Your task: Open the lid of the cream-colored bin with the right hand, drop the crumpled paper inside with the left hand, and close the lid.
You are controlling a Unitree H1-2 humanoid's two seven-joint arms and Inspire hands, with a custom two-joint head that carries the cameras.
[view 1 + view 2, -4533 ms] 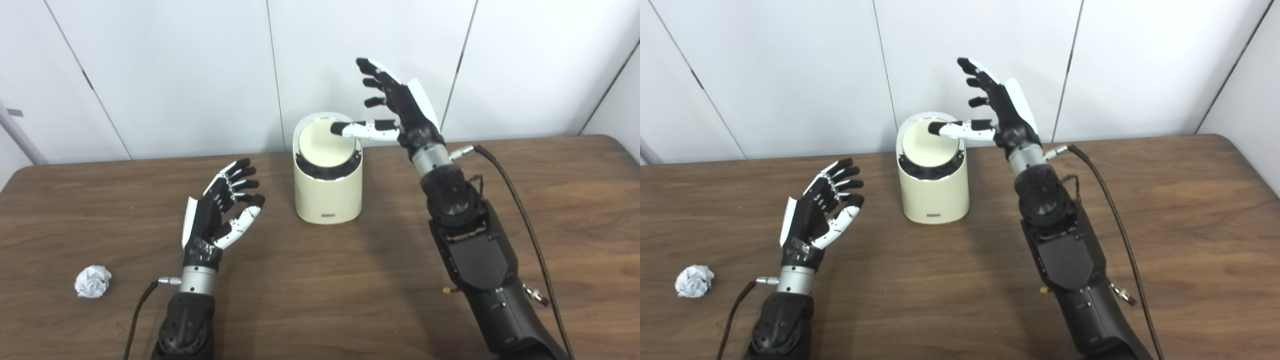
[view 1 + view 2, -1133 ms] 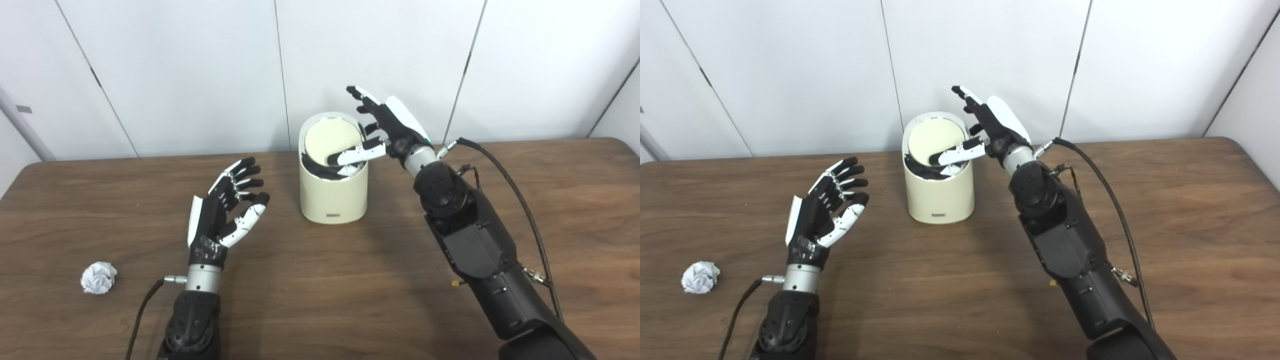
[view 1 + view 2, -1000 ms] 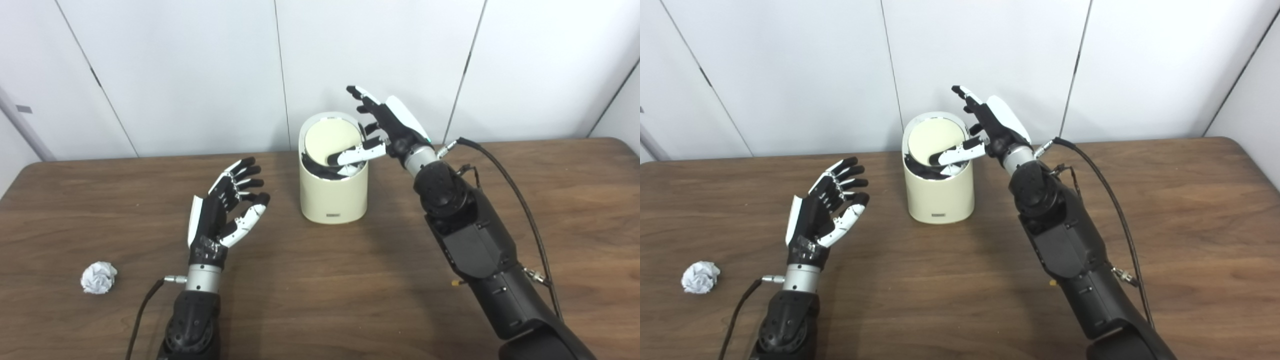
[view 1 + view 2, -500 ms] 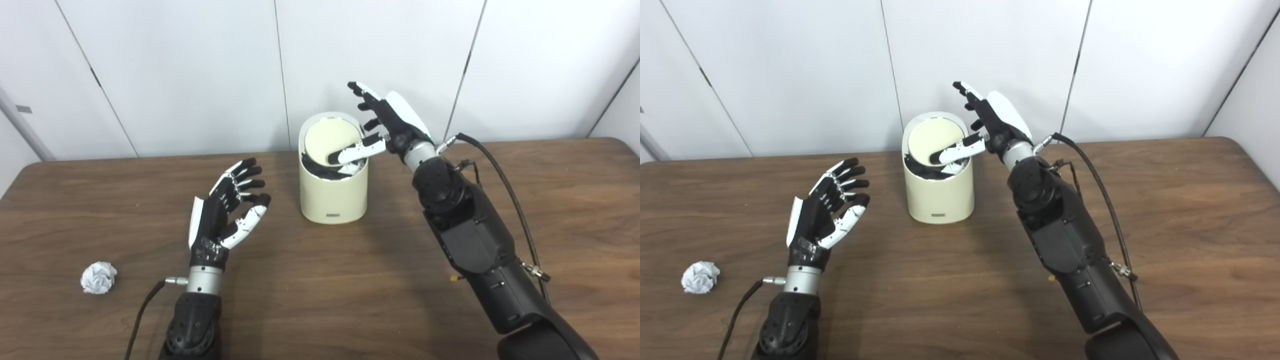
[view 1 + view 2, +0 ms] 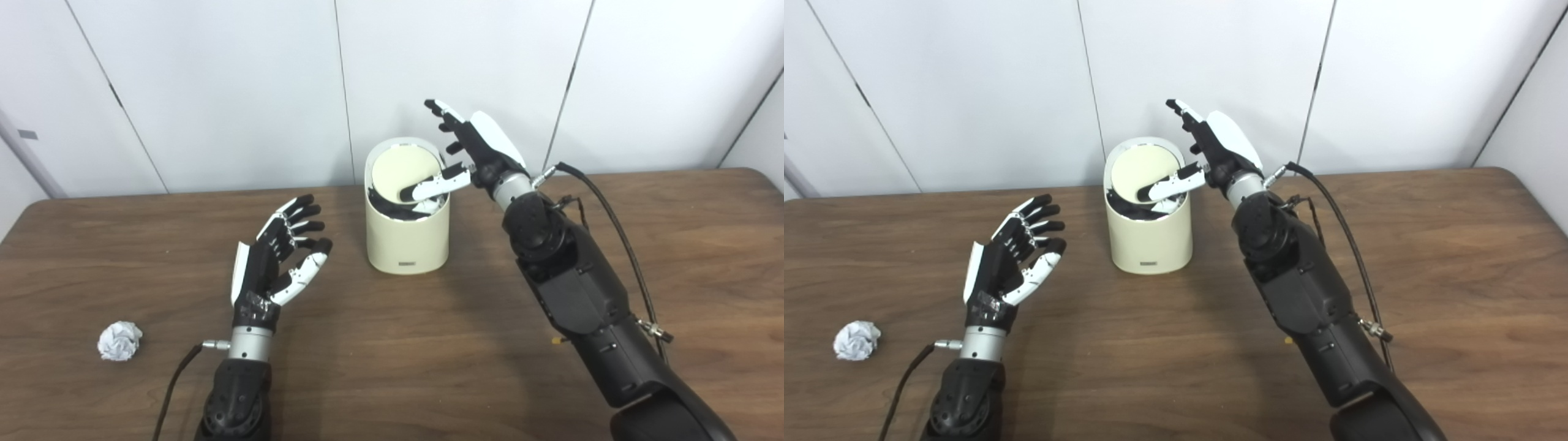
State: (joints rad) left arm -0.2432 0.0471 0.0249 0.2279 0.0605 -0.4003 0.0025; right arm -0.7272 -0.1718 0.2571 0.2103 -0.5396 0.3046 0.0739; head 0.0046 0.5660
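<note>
The cream-colored bin (image 5: 407, 236) stands at the middle back of the table. Its round lid (image 5: 404, 173) is tilted up toward the back, showing a dark gap at its front. My right hand (image 5: 471, 150) is open beside the bin's upper right, with its thumb (image 5: 429, 187) reaching into the opening under the tilted lid. The crumpled paper (image 5: 118, 340) lies on the table at the front left. My left hand (image 5: 275, 263) is open and empty, palm up, between the paper and the bin.
The brown wooden table (image 5: 392, 343) ends at the white panelled wall (image 5: 245, 79) right behind the bin. A black cable (image 5: 612, 214) runs along my right arm.
Over the last seconds my right thumb went from above the closed lid to pushing it open and tilted. In the last second the right hand rose slightly. The left hand and paper stayed put.
</note>
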